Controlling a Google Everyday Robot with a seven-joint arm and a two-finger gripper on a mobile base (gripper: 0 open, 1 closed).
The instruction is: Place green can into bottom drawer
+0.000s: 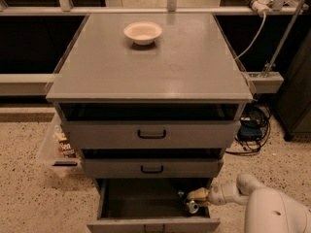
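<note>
The bottom drawer is pulled open at the foot of the grey cabinet, with a dark interior. The green can lies low inside it at the right, its silver end facing out. My gripper reaches into the drawer from the right, its cream fingers just above the can. The white arm comes in from the lower right corner.
A cream bowl sits on the cabinet top. Two shallower drawers with black handles are slightly open above. A clear bin with snacks stands on the floor at left. Cables and a dark unit lie at right.
</note>
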